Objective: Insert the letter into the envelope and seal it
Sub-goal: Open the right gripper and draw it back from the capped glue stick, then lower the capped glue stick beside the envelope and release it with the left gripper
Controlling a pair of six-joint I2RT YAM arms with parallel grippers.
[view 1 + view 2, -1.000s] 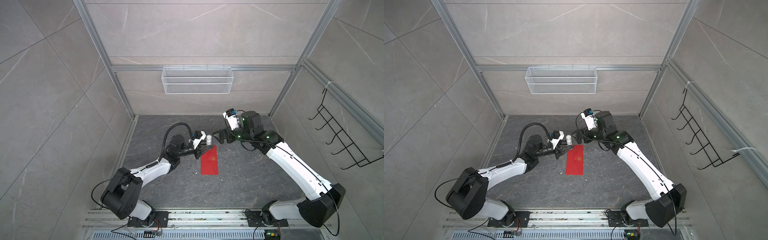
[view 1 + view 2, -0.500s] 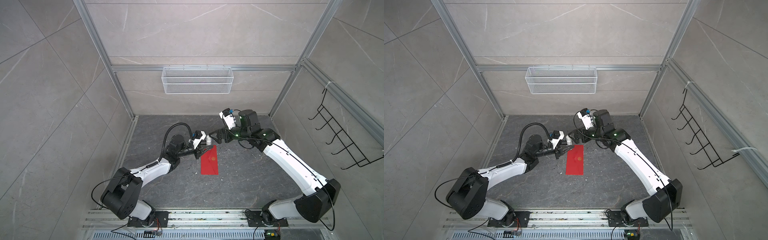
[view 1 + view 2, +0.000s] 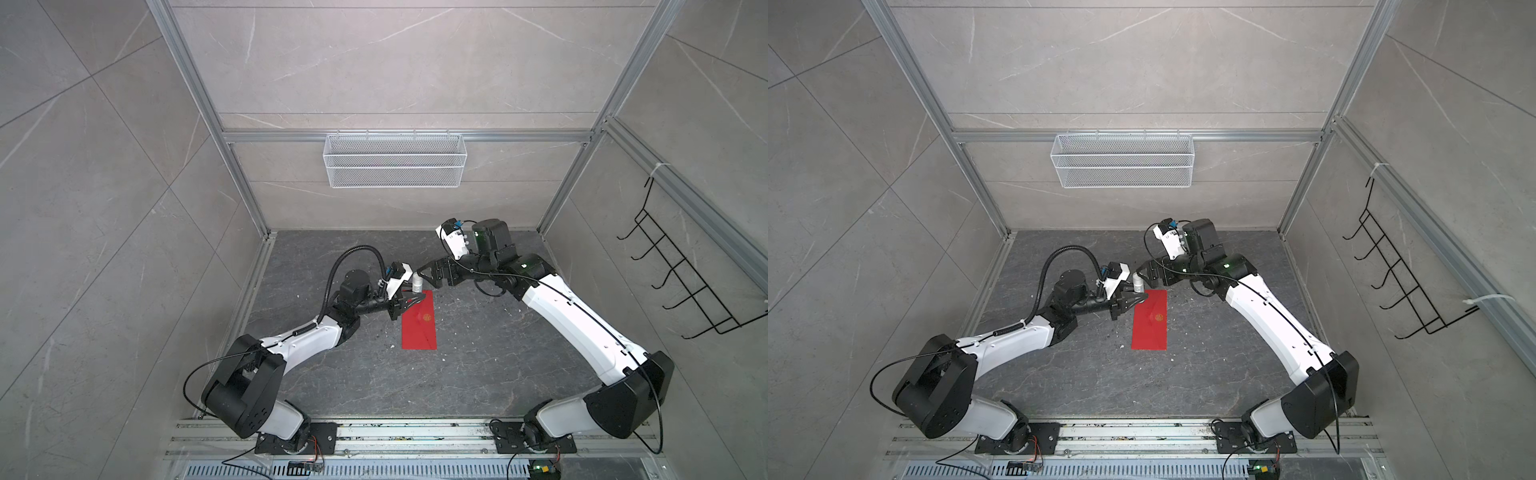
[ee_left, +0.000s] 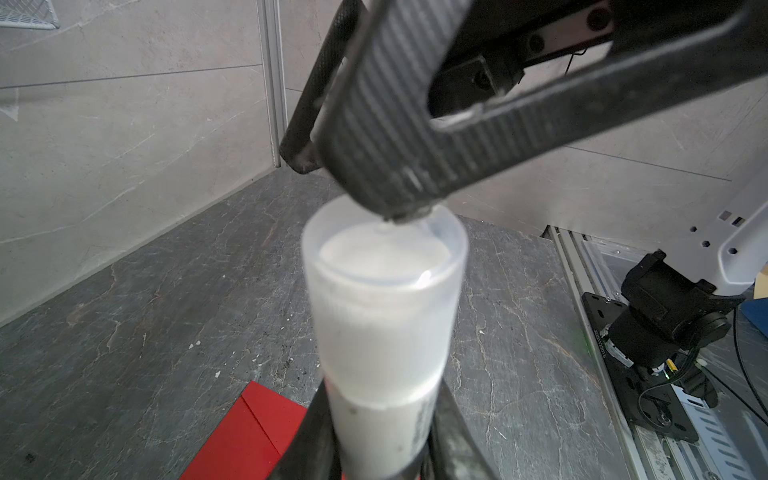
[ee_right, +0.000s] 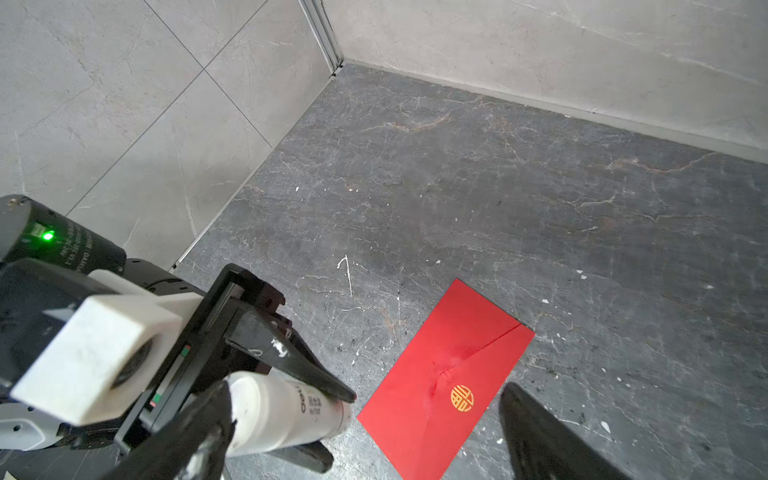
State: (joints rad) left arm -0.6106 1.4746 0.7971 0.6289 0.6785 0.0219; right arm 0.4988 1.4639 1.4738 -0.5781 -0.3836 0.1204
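Because the envelope [image 3: 419, 322] lies flat and looks floppy, take its edge; your left gripper [image 3: 408, 301] pinches the glue stick [image 3: 417, 286], right gripper [image 3: 428, 277] spread wide.

High overhead in both top views, facing steeply down, far enough to take in the whole floor [image 3: 374, 386] across the lower half of the frame. Close range from both wrists: glue stick [image 4: 382, 316] filling the left wrist view, smaller in the right wrist view; envelope [image 5: 444, 374] shared by all four.
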